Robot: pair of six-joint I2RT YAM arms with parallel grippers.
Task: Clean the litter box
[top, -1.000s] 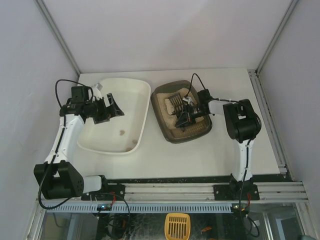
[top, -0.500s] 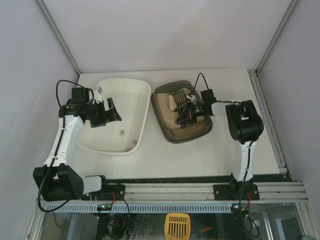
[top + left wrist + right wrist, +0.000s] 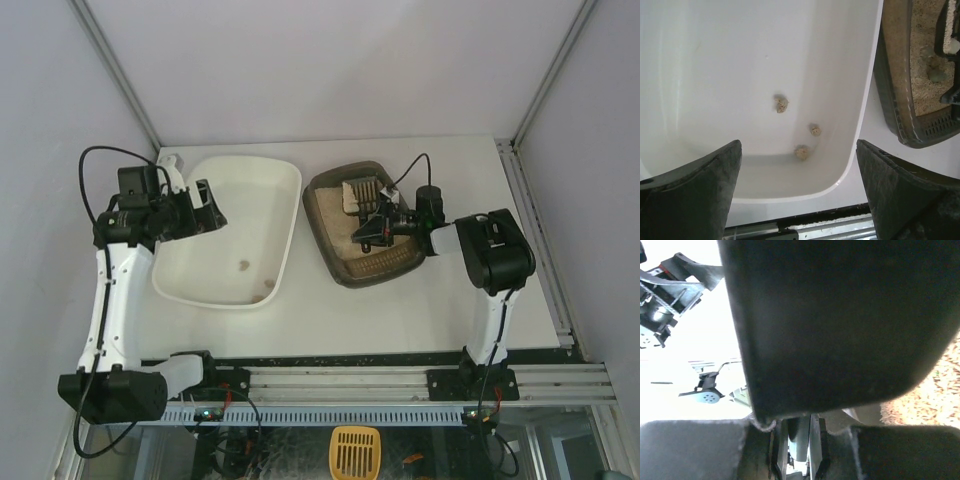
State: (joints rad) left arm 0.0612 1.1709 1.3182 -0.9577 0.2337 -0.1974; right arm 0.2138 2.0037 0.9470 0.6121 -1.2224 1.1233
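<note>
The litter box (image 3: 325, 235) is a dark grey-brown tray with beige litter, at mid table; its rim also shows in the left wrist view (image 3: 895, 100). My right gripper (image 3: 383, 226) is raised over it, shut on the handle of a dark slotted scoop (image 3: 361, 192) that is held up above the litter at the far end. In the right wrist view a dark surface fills the frame, with litter (image 3: 940, 390) at the right edge. My left gripper (image 3: 203, 205) is open and empty over the left part of the white tray (image 3: 285, 175). Its fingers (image 3: 690, 195) are wide apart.
The glossy white tray (image 3: 855, 165) holds three small litter clumps (image 3: 801, 151) near its front right corner. A metal rail (image 3: 400, 380) runs along the table's near edge. A yellow scoop (image 3: 355, 452) lies below the rail. White walls close in the table.
My left gripper has pulled back to the left, from over the middle of the white tray towards its left rim. My right gripper has risen and the scoop has come up with it.
</note>
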